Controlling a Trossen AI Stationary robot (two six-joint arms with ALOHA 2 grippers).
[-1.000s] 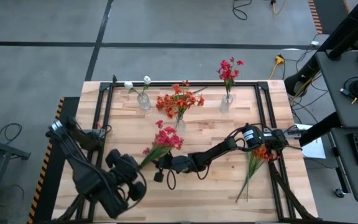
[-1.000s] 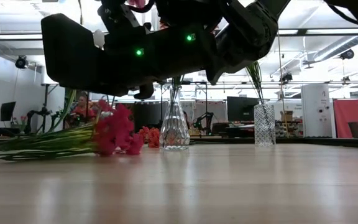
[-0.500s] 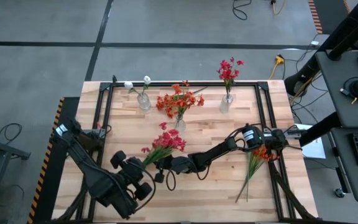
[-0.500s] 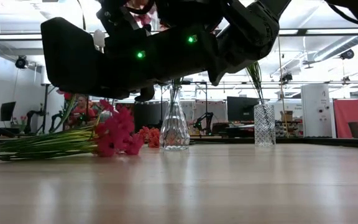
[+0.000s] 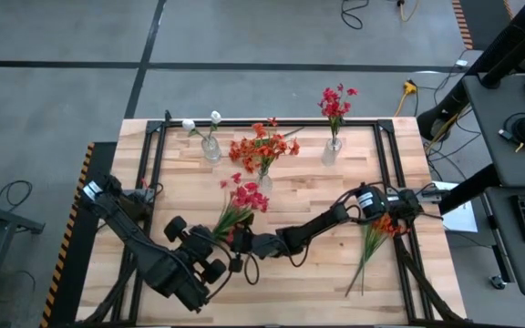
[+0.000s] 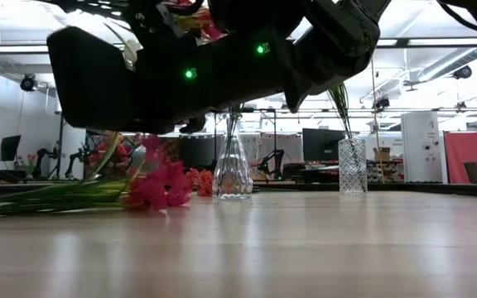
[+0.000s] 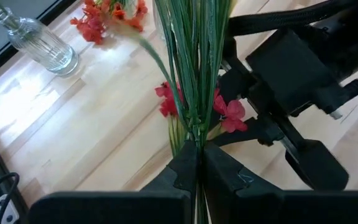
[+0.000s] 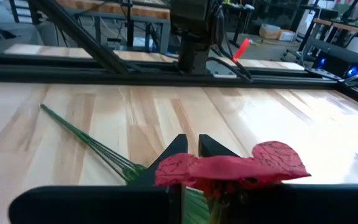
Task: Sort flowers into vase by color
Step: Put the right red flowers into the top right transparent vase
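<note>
Left gripper [image 7: 197,165] closed tight on green stems of red flowers [image 5: 244,198], near front middle of table [image 5: 335,182], blooms lifted toward orange flower vase [image 5: 263,179]. Right gripper [image 5: 241,242] just beside, fingers at red bloom [image 8: 229,167], unclear whether it holds anything.

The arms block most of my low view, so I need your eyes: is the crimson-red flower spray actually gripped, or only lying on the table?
Observer: Gripped. The left wrist view shows the left gripper with its jaws shut on the green stems of the crimson-red flower spray.
Operator: Where is the right one?
Observer: From above, the right gripper sits right beside that spray, jaws shut. I cannot tell whether it holds anything.
Operator: Anything else to sort?
Observer: An orange-bloomed spray lies on the wooden table near its right edge.
</note>
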